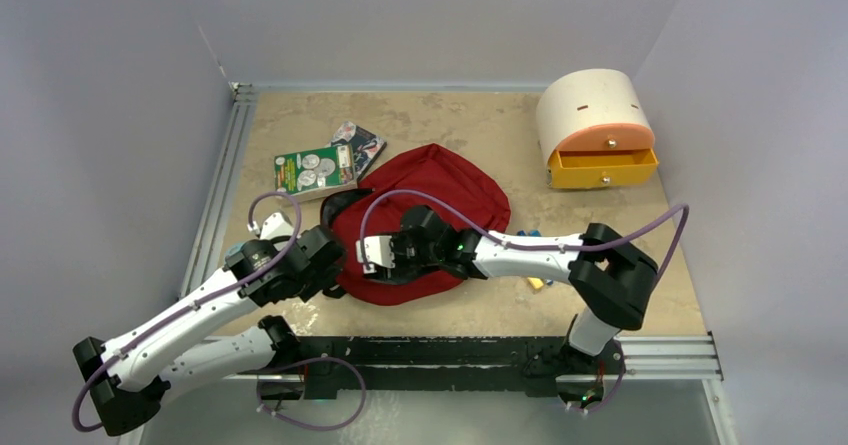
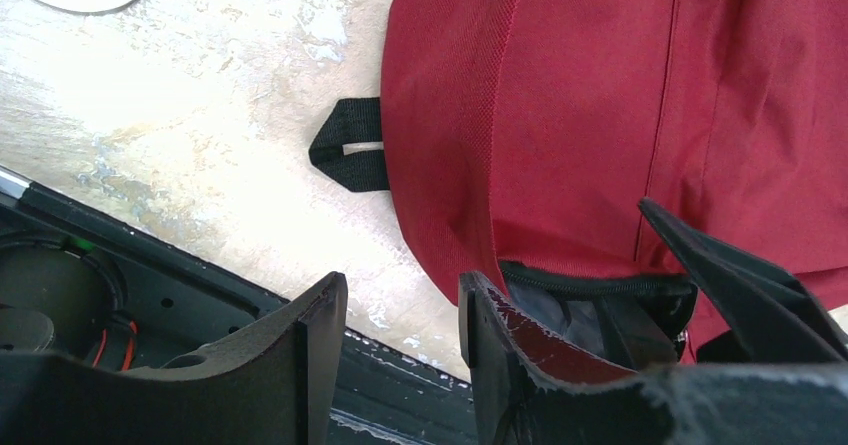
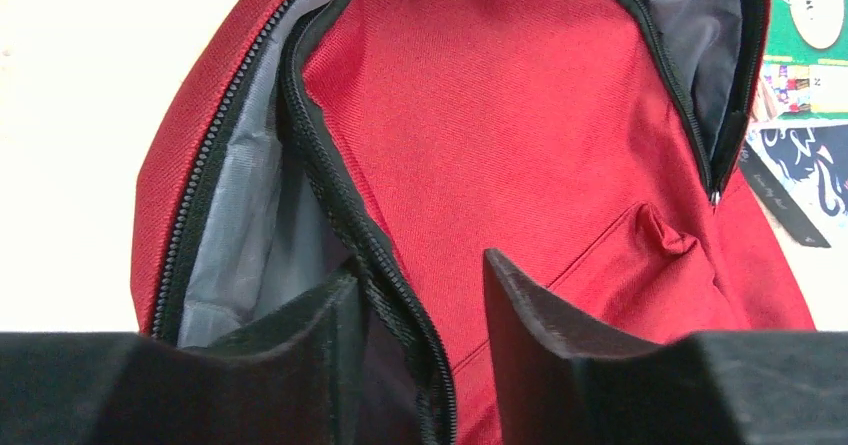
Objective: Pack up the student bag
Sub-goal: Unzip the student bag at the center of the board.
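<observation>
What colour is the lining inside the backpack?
The lining is grey, clearest in the right wrist view.

Dark red student bag (image 1: 440, 180), unzipped — lying flat

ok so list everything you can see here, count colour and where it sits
bag: one, dark red with grey lining, table centre, unzipped
green book: one, green, just beyond the bag's left end
dark book: one, dark with red, beside the green book, farther back
drawer box: one, cream and orange, far right corner, yellow drawer pulled out
small items: blue and yellow, count unclear, right of the bag, mostly hidden by the right arm
table: one, beige marbled, under everything
left gripper: one, black, open at the bag's near left edge
right gripper: one, black, jaws apart astride the bag's zip rim
</observation>
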Available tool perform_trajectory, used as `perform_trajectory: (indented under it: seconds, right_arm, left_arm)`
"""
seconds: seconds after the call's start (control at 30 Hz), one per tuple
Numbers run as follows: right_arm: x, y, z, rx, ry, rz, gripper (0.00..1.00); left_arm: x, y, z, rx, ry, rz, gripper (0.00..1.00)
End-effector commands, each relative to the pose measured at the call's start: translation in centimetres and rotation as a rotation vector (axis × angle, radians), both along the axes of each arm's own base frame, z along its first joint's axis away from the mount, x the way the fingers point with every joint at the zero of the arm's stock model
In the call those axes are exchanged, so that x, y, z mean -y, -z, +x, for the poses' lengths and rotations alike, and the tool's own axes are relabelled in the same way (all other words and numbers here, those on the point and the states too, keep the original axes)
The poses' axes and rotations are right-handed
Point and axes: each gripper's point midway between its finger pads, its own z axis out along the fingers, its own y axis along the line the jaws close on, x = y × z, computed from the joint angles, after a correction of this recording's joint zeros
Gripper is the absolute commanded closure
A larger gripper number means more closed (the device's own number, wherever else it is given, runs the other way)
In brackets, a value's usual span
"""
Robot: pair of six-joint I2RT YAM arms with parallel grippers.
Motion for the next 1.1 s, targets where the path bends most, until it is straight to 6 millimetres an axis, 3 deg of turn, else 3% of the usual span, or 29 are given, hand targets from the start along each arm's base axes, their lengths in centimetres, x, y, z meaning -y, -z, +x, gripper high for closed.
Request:
perform_trajectory:
  seconds: [0.0, 0.1, 0.13, 0.17, 0.2, 0.3, 0.43, 0.6, 0.7, 0.83, 1.07]
  right_arm:
    - [-1.6, -1.4, 0.9, 0.046, 0.001, 0.052, 0.56]
    - [-1.8, -1.3, 0.9, 0.035, 0.006, 0.061, 0.62]
    - [-1.9, -1.4, 0.8, 0.028, 0.004, 0.066, 0.73]
    - [-2.0, -1.4, 0.4, 0.007, -0.005, 0.067, 0.91]
    - [-2.1, -1.3, -0.2, -0.038, -0.010, 0.069, 1.00]
    - [-2.0, -1.5, -0.4, -0.057, 0.008, 0.106, 1.00]
    - [-1.5, -3.0, -0.9, -0.086, 0.068, 0.228, 1.00]
    - [-1.0, -5.3, -1.6, -0.126, 0.113, 0.373, 1.00]
    - [-0.7, -5.5, -1.8, -0.148, 0.133, 0.405, 1.00]
    - [-0.2, -5.8, -1.4, -0.181, 0.193, 0.445, 1.00]
    - [0.8, -6.4, 0.0, -0.295, 0.321, 0.549, 1.00]
  left_arm:
    - [-0.1, -0.2, 0.2, 0.022, -0.030, -0.023, 0.55]
    - [0.0, -0.1, 0.1, 0.017, -0.023, -0.023, 0.55]
    - [0.1, -0.1, 0.2, 0.018, -0.019, -0.020, 0.55]
    - [0.1, -0.1, 0.3, 0.020, -0.013, -0.016, 0.55]
    - [0.3, -0.3, 0.5, 0.027, -0.005, -0.014, 0.55]
    - [0.9, -0.8, 1.2, 0.038, 0.023, 0.005, 0.51]
    - [2.0, -1.9, 2.7, 0.074, 0.058, 0.021, 0.29]
    - [2.6, -1.7, 4.0, 0.098, 0.067, 0.057, 0.21]
    - [2.5, -0.1, 4.4, 0.063, 0.064, 0.076, 0.20]
    - [1.7, 1.8, 4.0, -0.009, 0.039, 0.092, 0.26]
    - [0.7, 1.6, 3.4, 0.030, 0.015, 0.036, 0.27]
